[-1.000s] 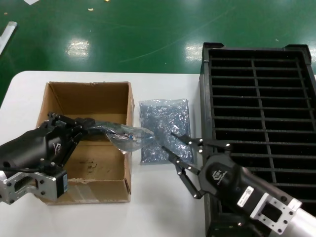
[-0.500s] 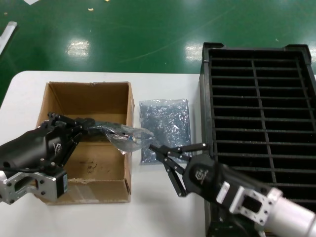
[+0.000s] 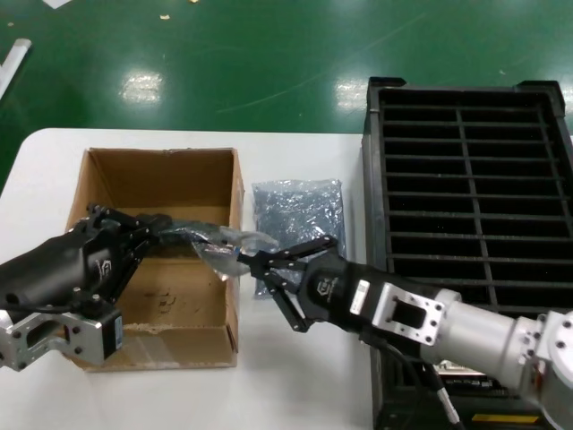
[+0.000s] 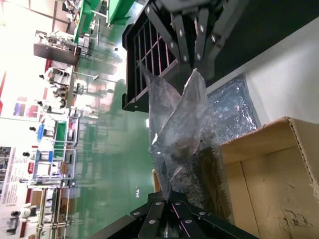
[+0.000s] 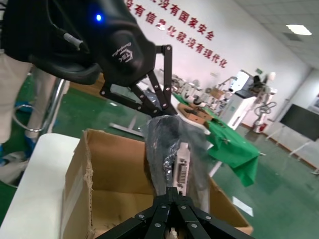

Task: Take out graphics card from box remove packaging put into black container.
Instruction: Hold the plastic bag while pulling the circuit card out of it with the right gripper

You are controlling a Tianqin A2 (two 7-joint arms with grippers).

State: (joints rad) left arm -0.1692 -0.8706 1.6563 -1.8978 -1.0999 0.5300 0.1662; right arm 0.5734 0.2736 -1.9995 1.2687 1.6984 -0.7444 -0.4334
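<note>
— So what has each gripper got?

— The left gripper (image 3: 159, 231) is clamped on the left end of the bagged graphics card (image 5: 180, 169), over the box (image 3: 98, 184). The right gripper (image 3: 253, 265) is empty, moving shut into the packaging's open right end, over the box's right wall.

— Can you make out the card itself?

— Barely from the head view; the crinkled plastic hides it. The right wrist view shows the silver bracket with a white port inside the bag, and the left gripper behind it. The left wrist view gives mostly wrinkled bag, with the right gripper at its far end.

— And around them?

— A second bag (image 3: 300, 215) lies flat on the white table (image 3: 295, 376) between the box and the black container (image 3: 466, 197), which is cut off at the right edge.
</note>
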